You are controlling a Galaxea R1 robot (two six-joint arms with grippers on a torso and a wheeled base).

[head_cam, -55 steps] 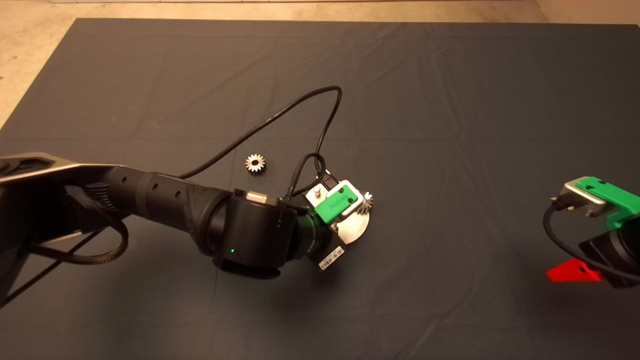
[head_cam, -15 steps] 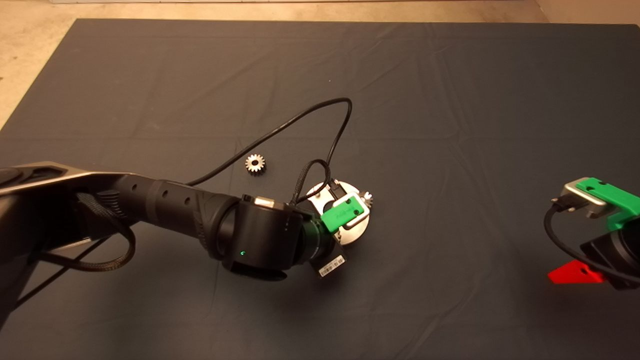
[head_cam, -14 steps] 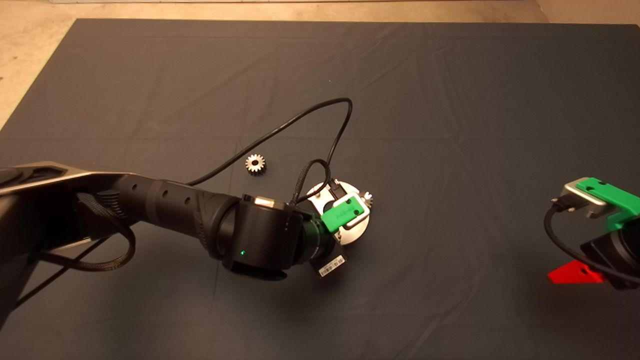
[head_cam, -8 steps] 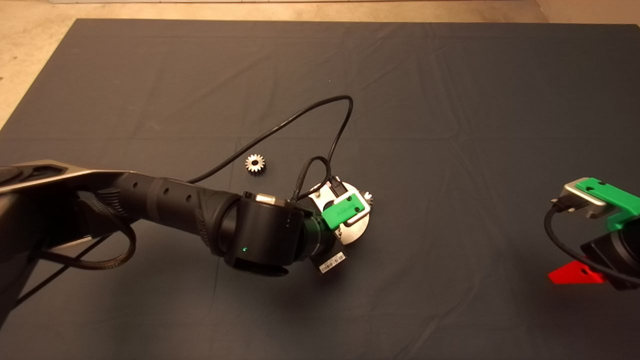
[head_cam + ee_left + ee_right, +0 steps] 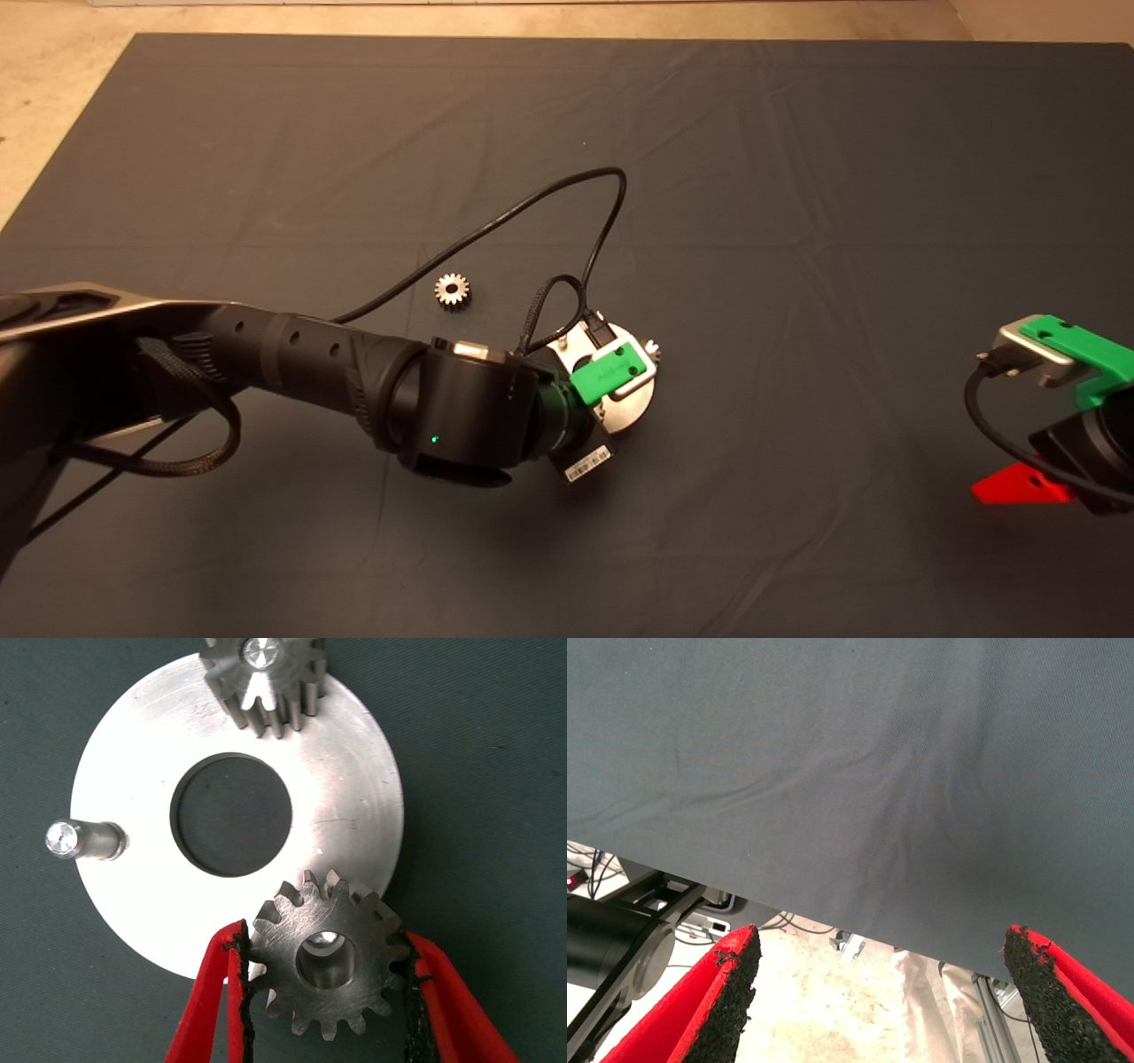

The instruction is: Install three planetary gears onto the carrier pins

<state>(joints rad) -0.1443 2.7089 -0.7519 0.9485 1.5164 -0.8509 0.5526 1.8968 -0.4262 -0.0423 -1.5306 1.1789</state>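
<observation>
Left black arm reaching from the left over the shiny round metal disc (image 5: 354,815), left end effector (image 5: 323,992) clamped on a small silvery toothed gear (image 5: 326,952) above a pin. Second gear (image 5: 261,678) seated on another pin, third gear (image 5: 452,290) loose on the dark mat (image 5: 797,177). Right end effector (image 5: 877,992) parked at lower right, fingers apart.

disc (image 5: 354,797): on mat (image 5: 797,177)
held gear (image 5: 330,954): in left claw (image 5: 323,992), over disc rim
loose gear (image 5: 452,290): on mat, left of disc

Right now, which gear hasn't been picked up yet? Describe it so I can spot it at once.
Find the shiny carrier disc mid-mat under the left gripper. Beyond it, toward the mat's far edge and left, a loose gear lies flat on the bare mat. The other two are at the disc: the seated gear and the gripped gear.
</observation>
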